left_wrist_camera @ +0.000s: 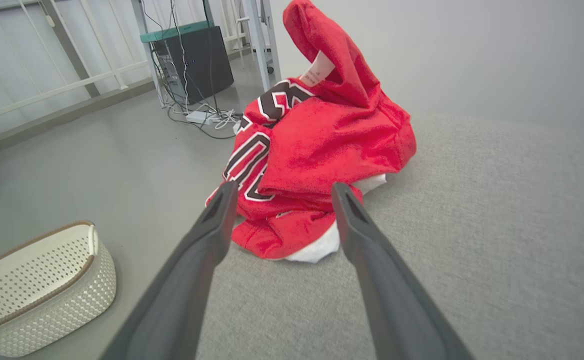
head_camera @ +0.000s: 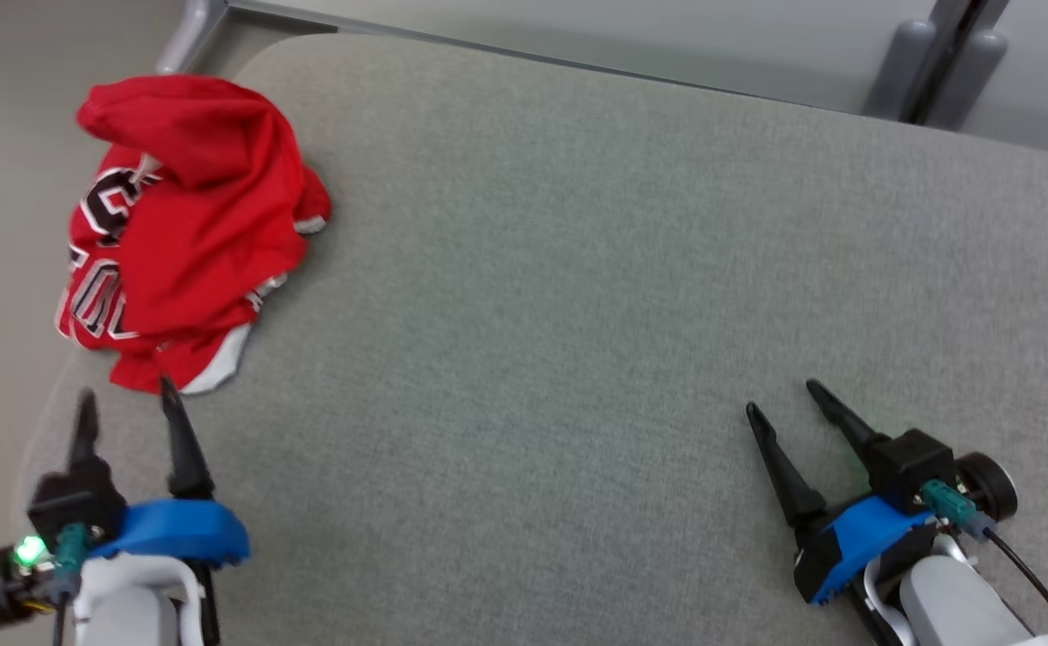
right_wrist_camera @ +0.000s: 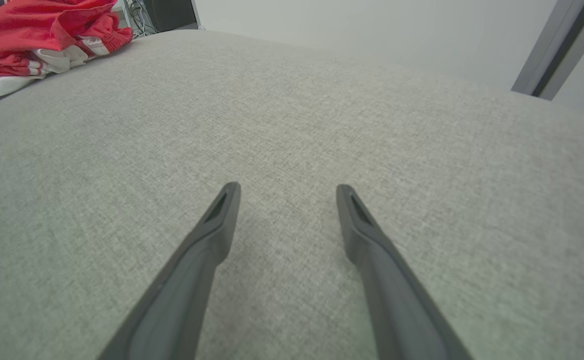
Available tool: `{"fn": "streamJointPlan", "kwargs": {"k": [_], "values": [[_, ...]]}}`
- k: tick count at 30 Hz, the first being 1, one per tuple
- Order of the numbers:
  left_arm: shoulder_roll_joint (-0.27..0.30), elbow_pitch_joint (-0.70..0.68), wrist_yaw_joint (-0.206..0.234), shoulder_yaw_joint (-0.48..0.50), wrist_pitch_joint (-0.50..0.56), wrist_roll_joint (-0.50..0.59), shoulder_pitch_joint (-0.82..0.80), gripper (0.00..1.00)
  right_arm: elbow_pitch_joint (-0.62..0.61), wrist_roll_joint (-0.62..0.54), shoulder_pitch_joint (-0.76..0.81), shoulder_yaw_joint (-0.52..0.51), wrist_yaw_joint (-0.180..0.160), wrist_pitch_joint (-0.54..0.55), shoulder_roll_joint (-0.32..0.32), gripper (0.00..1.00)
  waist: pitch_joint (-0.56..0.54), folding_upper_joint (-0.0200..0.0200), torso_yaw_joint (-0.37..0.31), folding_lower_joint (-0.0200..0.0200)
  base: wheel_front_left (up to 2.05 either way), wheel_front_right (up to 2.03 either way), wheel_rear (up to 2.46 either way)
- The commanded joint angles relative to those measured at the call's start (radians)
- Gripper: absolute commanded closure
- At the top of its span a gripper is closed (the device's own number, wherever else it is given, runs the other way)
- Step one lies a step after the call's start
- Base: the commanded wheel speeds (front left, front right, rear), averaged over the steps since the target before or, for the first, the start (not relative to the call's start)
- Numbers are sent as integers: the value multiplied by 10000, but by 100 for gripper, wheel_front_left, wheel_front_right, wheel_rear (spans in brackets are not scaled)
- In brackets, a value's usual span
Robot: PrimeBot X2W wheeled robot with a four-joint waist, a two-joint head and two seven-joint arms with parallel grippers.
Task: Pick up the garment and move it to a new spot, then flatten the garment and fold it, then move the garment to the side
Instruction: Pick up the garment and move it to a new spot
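A crumpled red garment [head_camera: 187, 229] with black-and-white lettering and white trim lies bunched at the far left edge of the grey fabric table [head_camera: 578, 314]. My left gripper [head_camera: 125, 393] stands open just in front of its near hem, the fingertips level with the cloth. In the left wrist view the garment [left_wrist_camera: 317, 150] rises as a heap straight ahead between the two open fingers [left_wrist_camera: 212, 235], with nothing held. Over at the lower right, my right gripper [head_camera: 780, 397] is open above bare table, far from the garment [right_wrist_camera: 32, 35], which shows at that wrist view's upper left corner.
A white perforated basket [left_wrist_camera: 37, 285] sits on the floor beside the table's left edge. A dark computer case with cables [left_wrist_camera: 197, 65] and white railings stand farther off. A grey post [head_camera: 937, 63] rises behind the table's back right.
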Motion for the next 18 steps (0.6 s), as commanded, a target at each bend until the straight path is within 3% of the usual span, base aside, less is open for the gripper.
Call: {"fn": "streamJointPlan", "kwargs": {"k": [1,9,18], "values": [[157,-96,-26,139,-28,108,-484,0,-138,-8,-179,45,1,-35,-133,0,297,0,-1,-1,0,0,0],[801,84,-100,451,-26,349,-2660,0,-730,151,-618,302,-7,-12,-739,0,1442,0,-458,-1,0,0,0],[1461,1939,-248,1028,-28,-97,-4650,0,-1166,310,-839,560,-12,25,-947,0,2115,0,-971,-1,0,0,0]]}}
